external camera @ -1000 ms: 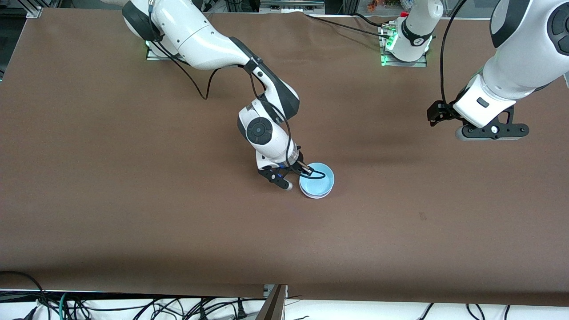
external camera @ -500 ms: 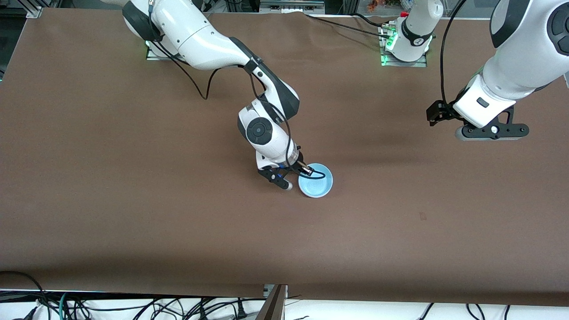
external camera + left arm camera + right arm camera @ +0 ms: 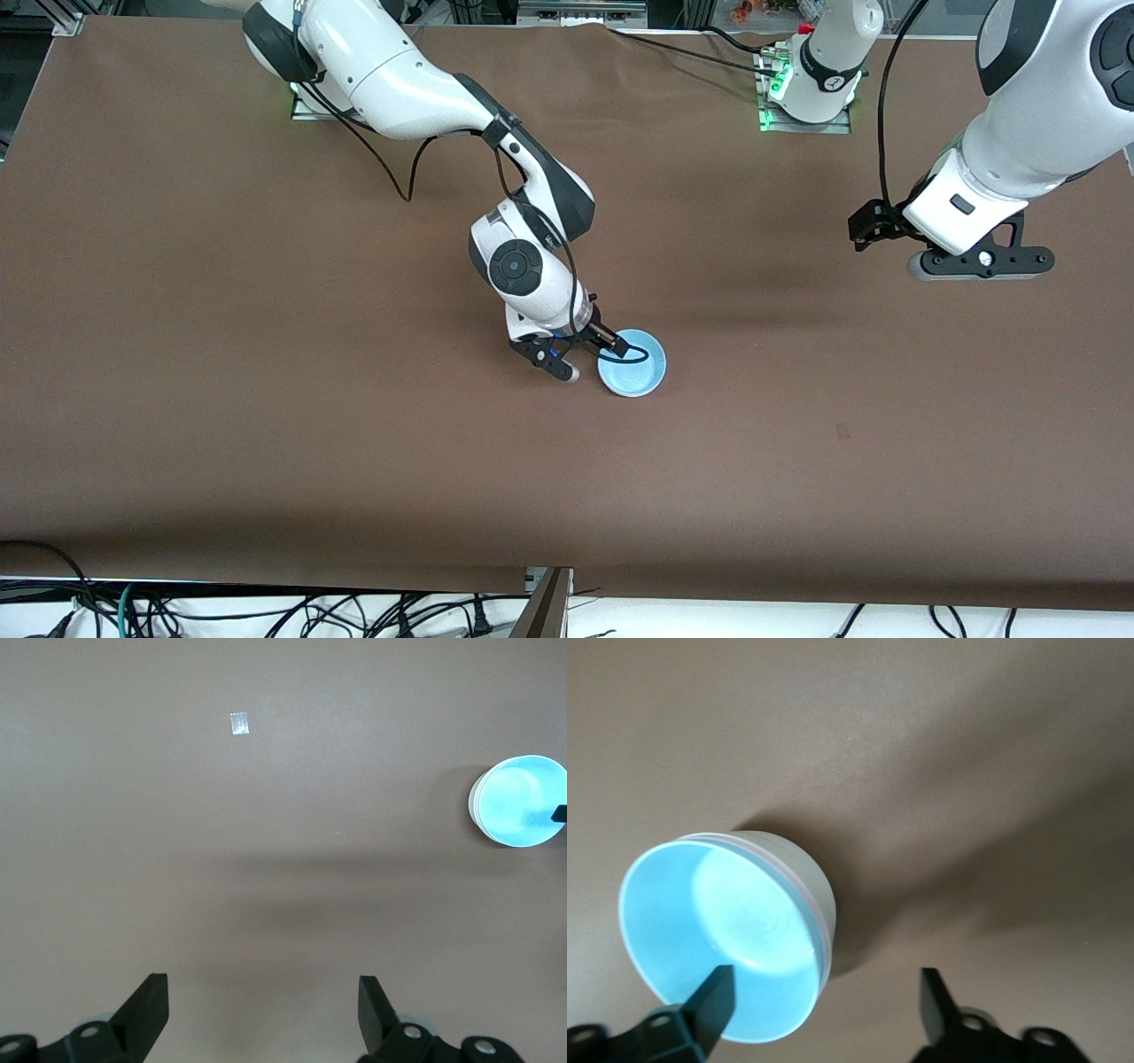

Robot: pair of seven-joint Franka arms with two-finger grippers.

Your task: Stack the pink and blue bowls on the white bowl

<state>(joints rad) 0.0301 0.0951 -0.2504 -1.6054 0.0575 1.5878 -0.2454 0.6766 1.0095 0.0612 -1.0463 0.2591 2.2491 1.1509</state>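
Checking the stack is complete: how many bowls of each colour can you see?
Blue bowl: 1, nested on top
Pink bowl: 1, only a thin rim edge showing
White bowl: 1, at the bottom
Total: 3

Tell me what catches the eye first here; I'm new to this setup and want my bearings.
The blue bowl at mid-table, nested on top of a stack: a thin pink rim and the white bowl show beneath it. The right gripper sits at its rim, fingers open, one over the inside and one outside. The left gripper waits open, high over bare table toward the left arm's end.
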